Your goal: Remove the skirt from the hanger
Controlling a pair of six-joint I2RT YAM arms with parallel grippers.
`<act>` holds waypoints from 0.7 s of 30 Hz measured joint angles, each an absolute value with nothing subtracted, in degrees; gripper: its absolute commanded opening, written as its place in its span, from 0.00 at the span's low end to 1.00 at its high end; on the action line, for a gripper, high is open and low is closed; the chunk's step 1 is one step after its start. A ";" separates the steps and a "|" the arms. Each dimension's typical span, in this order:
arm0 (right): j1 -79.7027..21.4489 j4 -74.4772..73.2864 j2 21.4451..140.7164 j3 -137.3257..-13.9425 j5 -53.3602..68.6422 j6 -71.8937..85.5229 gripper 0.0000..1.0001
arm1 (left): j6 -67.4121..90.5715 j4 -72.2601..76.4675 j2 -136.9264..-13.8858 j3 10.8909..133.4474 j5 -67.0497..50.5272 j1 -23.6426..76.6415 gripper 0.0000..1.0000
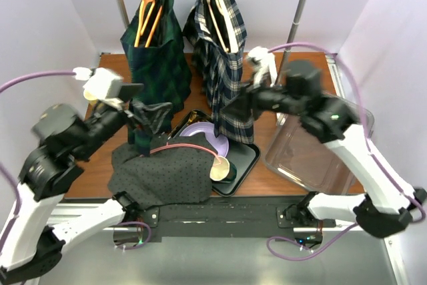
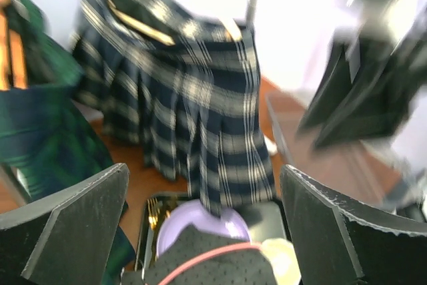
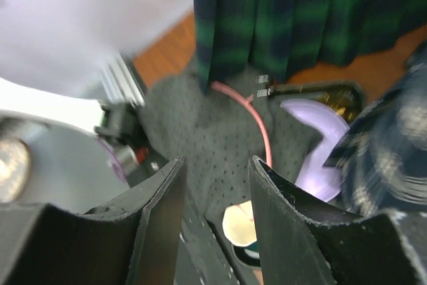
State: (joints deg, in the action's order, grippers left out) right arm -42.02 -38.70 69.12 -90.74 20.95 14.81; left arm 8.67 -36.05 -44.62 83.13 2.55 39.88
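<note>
Two skirts hang from the rail at the back: a green plaid skirt (image 1: 159, 58) on an orange hanger (image 1: 148, 21), and a navy and white plaid skirt (image 1: 225, 65) on a pale hanger (image 1: 220, 5). A dark grey dotted skirt (image 1: 163, 175) lies heaped at the table's front with a pink curved strip (image 3: 259, 121) across it. My left gripper (image 1: 155, 114) hovers above the grey heap, jaws wide open and empty (image 2: 207, 215). My right gripper (image 1: 237, 103) sits at the navy skirt's lower part, jaws apart with nothing between them (image 3: 217, 188).
A black tray (image 1: 245, 158) holds a purple plate (image 1: 200, 131) and a pale cup (image 1: 221, 168), partly under the grey skirt. A clear plastic bin (image 1: 313, 155) stands at the right. The rack's posts (image 1: 297, 15) rise behind the skirts.
</note>
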 measured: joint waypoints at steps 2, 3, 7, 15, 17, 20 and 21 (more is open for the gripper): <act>-47.86 -39.38 71.57 -90.30 15.84 14.09 0.44 | 9.17 -34.87 -42.50 83.13 4.38 39.88 1.00; -50.76 -39.55 73.17 -90.28 13.13 13.80 0.44 | 9.43 -34.46 -41.45 83.13 5.10 39.88 1.00; -58.17 -39.11 80.05 -89.45 5.45 12.38 0.42 | 9.96 -32.36 -37.12 83.29 8.51 39.88 1.00; -59.79 -39.29 93.60 -88.49 -1.23 7.38 0.44 | 10.13 -31.22 -34.89 83.24 10.83 39.88 1.00; -59.81 -39.70 96.66 -88.49 -2.48 6.13 0.43 | 10.11 -31.16 -34.72 82.94 11.03 39.88 1.00; -59.96 -40.86 101.23 -88.55 -4.86 4.08 0.41 | 10.02 -31.16 -34.37 82.46 11.57 39.88 1.00; -60.01 -41.30 102.50 -88.55 -5.34 3.55 0.41 | 9.93 -31.05 -34.15 82.19 11.88 39.88 1.00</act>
State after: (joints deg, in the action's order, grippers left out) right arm -60.01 -41.30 102.50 -88.55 -5.34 3.55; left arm 9.93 -31.05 -34.15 82.19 11.88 39.88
